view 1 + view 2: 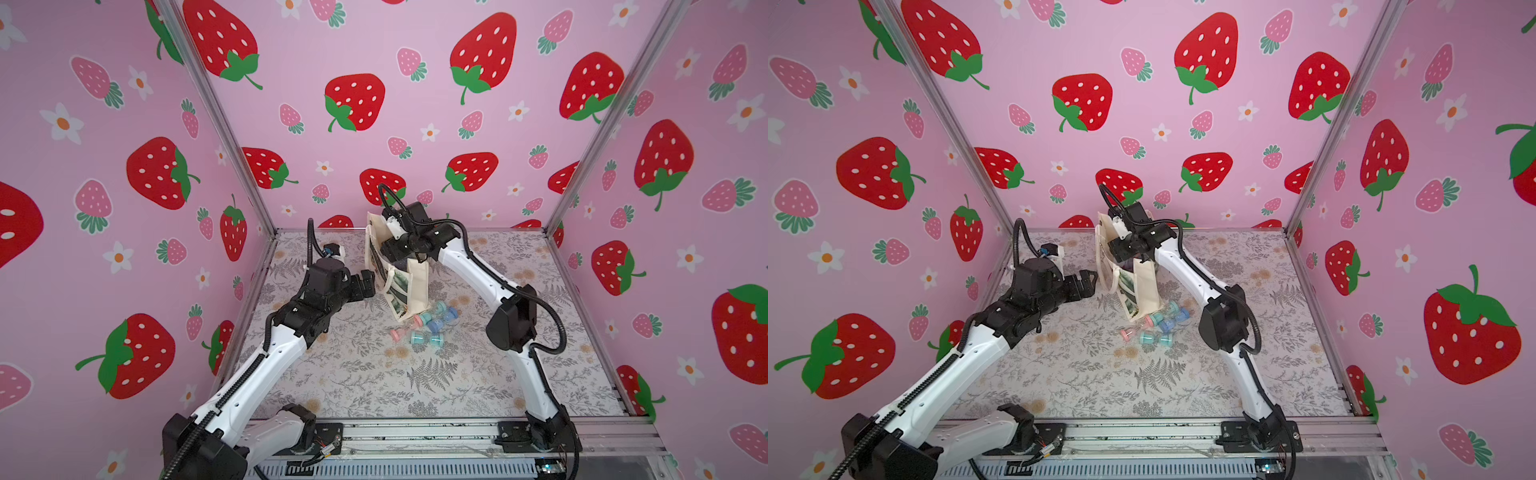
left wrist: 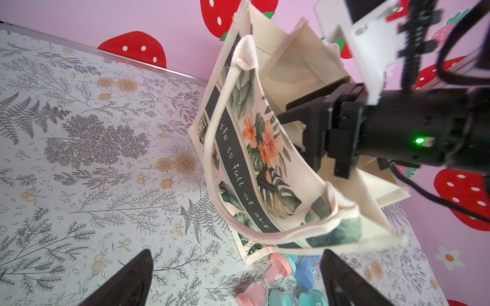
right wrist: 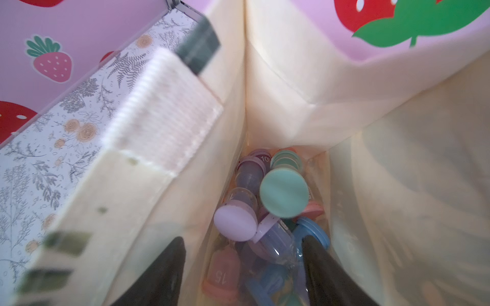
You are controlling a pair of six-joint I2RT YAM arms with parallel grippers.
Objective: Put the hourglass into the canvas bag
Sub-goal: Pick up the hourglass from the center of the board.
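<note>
Right pincer [image 3: 242, 238] released, inside canvas bag [image 3: 291, 92] over hourglasses [image 3: 283, 193] | left pincer [image 2: 236, 251] released, empty, beside bag

Stereo overhead; wrists near canvas bag [image 2: 265, 159]

Worktop [image 1: 374, 374]: a flat square surface is shown in both top views, covered by a pale sheet printed with grey ferns, sprigs and small orange flowers.
Near edge: the surface is bounded by a metal rail [image 1: 415, 432].
Canvas bag [image 1: 415, 286]: it is set on the worktop toward the back middle, mouth upward, its printed front bowed.
Hourglasses [image 1: 424, 328]: a small cluster is laid on the worktop just beside the bag's lower edge, on the near side. Pink, teal and blue caps are made out; the count cannot be told.
</note>
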